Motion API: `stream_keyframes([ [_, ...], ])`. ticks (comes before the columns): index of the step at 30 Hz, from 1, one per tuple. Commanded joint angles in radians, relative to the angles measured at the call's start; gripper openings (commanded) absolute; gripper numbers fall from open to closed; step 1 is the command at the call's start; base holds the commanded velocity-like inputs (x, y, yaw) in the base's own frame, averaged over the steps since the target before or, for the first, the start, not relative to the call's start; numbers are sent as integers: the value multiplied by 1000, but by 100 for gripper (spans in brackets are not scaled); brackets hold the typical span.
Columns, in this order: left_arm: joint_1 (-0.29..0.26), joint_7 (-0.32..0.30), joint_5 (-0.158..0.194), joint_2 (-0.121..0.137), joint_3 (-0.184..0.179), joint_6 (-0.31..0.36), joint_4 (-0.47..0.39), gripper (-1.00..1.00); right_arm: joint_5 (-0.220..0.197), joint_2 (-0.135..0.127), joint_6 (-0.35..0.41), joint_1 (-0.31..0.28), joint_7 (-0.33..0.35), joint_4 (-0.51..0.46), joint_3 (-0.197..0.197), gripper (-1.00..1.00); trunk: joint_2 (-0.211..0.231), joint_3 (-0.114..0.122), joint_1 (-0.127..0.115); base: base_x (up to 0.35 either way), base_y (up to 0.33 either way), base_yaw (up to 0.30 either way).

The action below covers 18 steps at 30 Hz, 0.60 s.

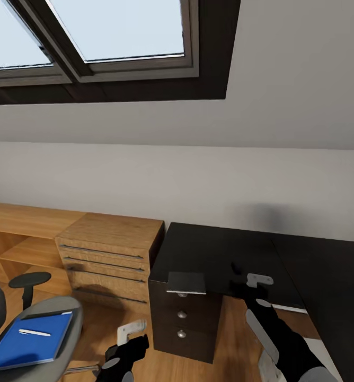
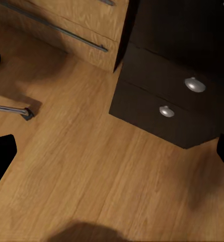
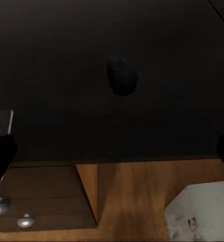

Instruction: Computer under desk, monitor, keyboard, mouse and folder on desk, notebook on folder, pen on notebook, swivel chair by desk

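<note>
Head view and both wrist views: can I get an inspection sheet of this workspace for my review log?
Surface: black cabinet desk with round silver knobs, its glossy top mostly bare.
Job's things: blue folder lies on the swivel chair seat with the pen on it; notebook sits at the black top's front edge; mouse rests on the black top; computer stands on the floor below that top's edge.
Clutter: nothing seen.
Grippers: left gripper open and empty over the wood floor; right gripper open and empty above the black top, short of the mouse.
Cables: nothing seen.
Surroundings: wooden drawer unit, white sloped wall, skylight.
</note>
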Motion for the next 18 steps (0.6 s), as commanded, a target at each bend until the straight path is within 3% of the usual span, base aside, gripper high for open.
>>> stream_keyframes([
  [1, -1, 11, 9, -4, -2, 5, -10, 100, -5, -1, 21, -2, -11, -8, 0, 100, -1, -2, 0, 0, 0, 0],
  [9, -1, 16, 8, -7, -4, 1, 39, 100, -5, -1, 12, -1, -18, -9, -9, 100, -1, -2, 0, 88, 0, 0],
  [18, -1, 22, 5, -6, -49, -3, 56, 100, 5, -6, -8, 2, -13, -8, -8, 100, -1, -2, 0, 308, 0, 0],
])
